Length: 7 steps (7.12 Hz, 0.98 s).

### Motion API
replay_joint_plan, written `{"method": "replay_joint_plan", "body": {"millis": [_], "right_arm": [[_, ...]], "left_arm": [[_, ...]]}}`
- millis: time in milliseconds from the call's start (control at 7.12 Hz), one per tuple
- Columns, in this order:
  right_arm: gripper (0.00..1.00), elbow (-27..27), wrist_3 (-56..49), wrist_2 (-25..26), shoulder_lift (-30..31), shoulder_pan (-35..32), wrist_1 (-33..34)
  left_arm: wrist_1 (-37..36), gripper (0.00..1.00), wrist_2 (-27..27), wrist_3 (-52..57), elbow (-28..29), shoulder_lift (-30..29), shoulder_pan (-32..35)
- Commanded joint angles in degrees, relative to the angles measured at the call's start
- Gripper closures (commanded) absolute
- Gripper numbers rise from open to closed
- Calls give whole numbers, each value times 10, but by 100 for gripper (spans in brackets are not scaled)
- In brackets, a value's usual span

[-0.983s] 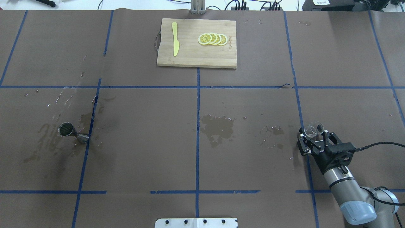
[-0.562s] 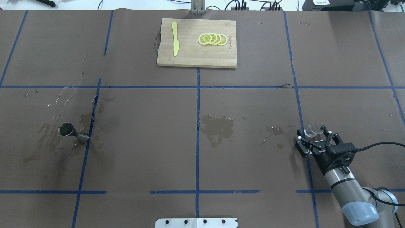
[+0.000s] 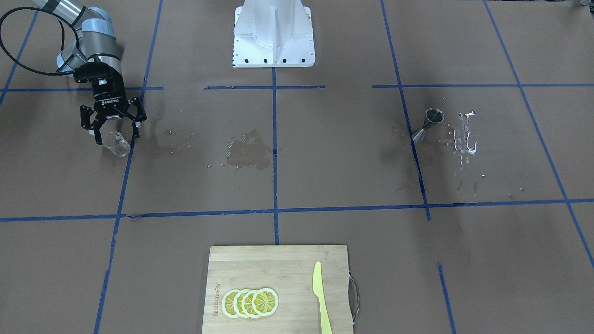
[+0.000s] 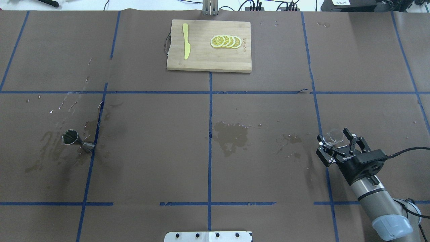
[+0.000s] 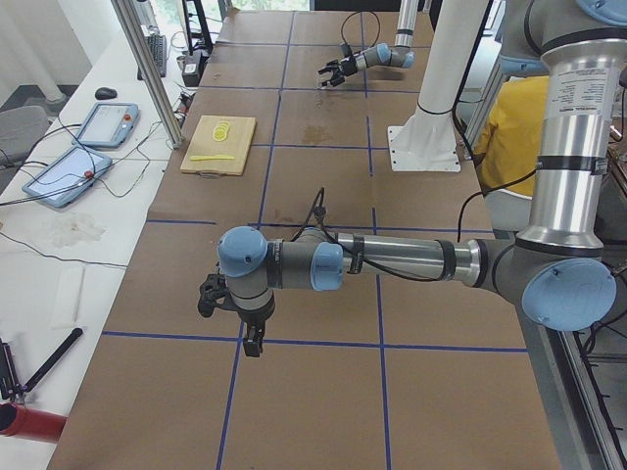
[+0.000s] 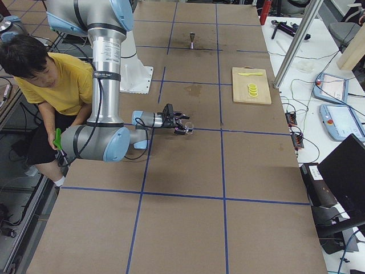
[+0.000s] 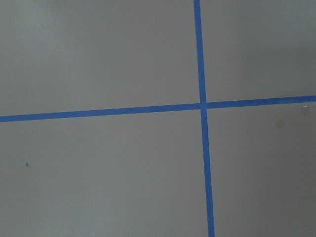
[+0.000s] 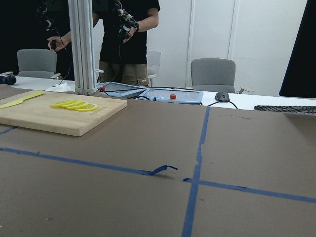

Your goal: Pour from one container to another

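Hovering right gripper (image 4: 332,135) with fingers spread, unclamped, cup (image 4: 333,136) at its tips on the worktop's (image 4: 268,168) right side. Jigger (image 4: 76,140) well apart, left side. Left gripper (image 5: 238,323): open, empty, raised.

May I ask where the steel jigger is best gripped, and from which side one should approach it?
I would grip the steel jigger at its narrow waist, coming in level from the side facing the robot. It stands upright on one cone with the other cone's mouth facing up, so a grasp from above would cover the mouth, and the sloped walls would likely slip.
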<state>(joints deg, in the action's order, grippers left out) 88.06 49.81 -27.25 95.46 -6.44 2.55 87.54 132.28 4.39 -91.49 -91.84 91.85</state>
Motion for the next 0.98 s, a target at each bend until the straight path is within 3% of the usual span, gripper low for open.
{"method": "replay_joint_plan", "body": {"millis": [0, 140, 421, 562, 842], "right_arm": [[0, 52, -22, -36, 16, -22, -5], [0, 53, -22, -102, 20, -68, -4], [0, 66, -22, -236, 20, -174, 63], [0, 69, -22, -328, 18, -237, 106], [0, 76, -25, -574, 4, -400, 237]], "left_arm": [[0, 0, 0, 0, 0, 0, 0], [0, 0, 0, 0, 0, -1, 0], [0, 0, 1, 0, 0, -1, 0], [0, 0, 1, 0, 0, -1, 0], [0, 0, 0, 0, 0, -1, 0]]}}
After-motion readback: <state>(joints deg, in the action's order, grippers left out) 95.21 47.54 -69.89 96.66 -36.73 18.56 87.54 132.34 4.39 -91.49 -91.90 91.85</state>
